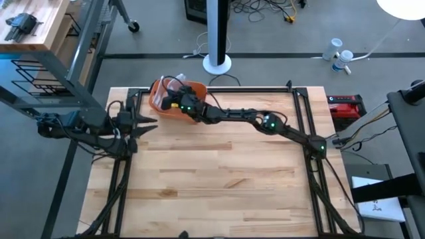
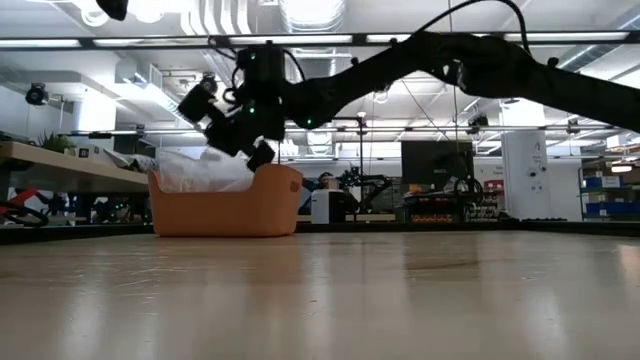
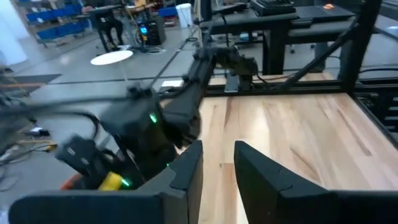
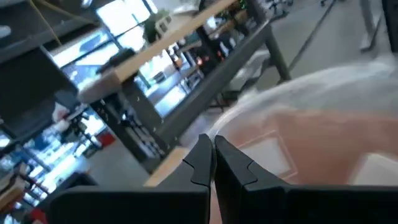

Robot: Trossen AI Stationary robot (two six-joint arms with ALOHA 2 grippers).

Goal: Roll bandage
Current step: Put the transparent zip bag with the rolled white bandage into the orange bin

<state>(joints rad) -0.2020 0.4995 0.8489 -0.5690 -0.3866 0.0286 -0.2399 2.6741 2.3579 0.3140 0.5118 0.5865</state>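
Right gripper (image 1: 174, 99) clenched over the orange tub (image 2: 228, 210) at the table's far edge — bandage somewhere among its white wrappings, indistinct. Left gripper (image 1: 147, 123) waits nearby, released.

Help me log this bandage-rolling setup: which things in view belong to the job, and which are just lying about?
In the job:
- orange bin with white packets
- right gripper, reaching over the bin, fingers nearly shut
- left gripper, waiting at the table's left edge

Lying about:
- red box beside the table
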